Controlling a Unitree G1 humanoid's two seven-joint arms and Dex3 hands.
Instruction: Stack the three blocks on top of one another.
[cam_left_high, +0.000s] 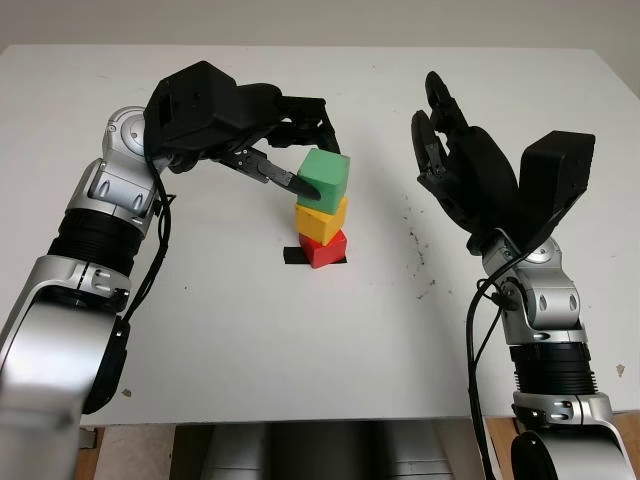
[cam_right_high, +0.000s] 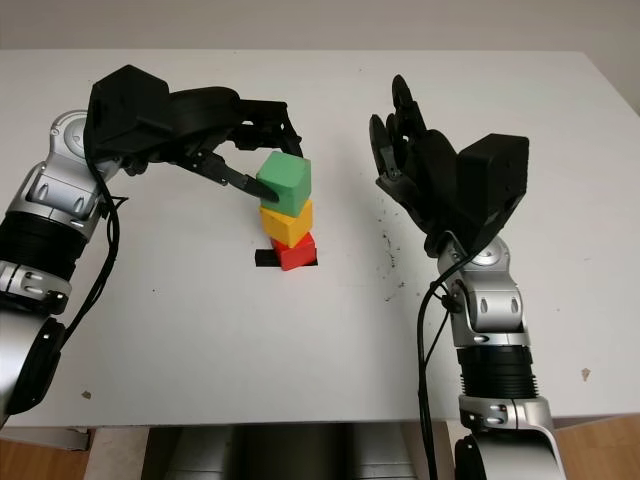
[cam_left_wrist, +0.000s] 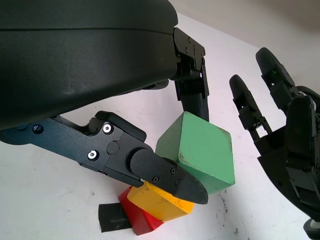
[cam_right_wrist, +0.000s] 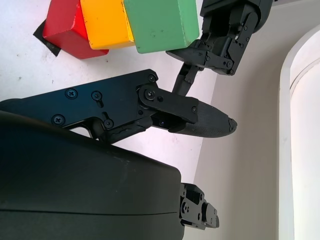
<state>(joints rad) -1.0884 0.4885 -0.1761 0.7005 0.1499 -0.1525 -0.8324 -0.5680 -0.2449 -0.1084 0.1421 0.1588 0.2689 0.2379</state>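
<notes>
Left eye view: on your far left you see the left hand (cam_left_high: 290, 150), reaching in over the white table (cam_left_high: 200, 340) toward the centre. Its fingers (cam_left_wrist: 165, 175) are closed around the green block (cam_left_high: 324, 178), one finger on the near side and the others behind the far side, so the block is clamped between them.

Moving to the middle, the green block sits on top of the yellow block (cam_left_high: 321, 219), and it is a little tilted and turned against the one under it. The yellow block lies on the red block (cam_left_high: 326, 248), which stands on the table. The three blocks make one tower, not perfectly straight. Just beside the red block, touching its foot on the left, you find a small black mark (cam_left_high: 293, 257) on the table surface.

Further to the right, some dark specks (cam_left_high: 418, 262) are scattered on the table. Then comes the right hand (cam_left_high: 445, 140), raised above the table, near the tower but apart from it. It is open and holds nothing.
</notes>
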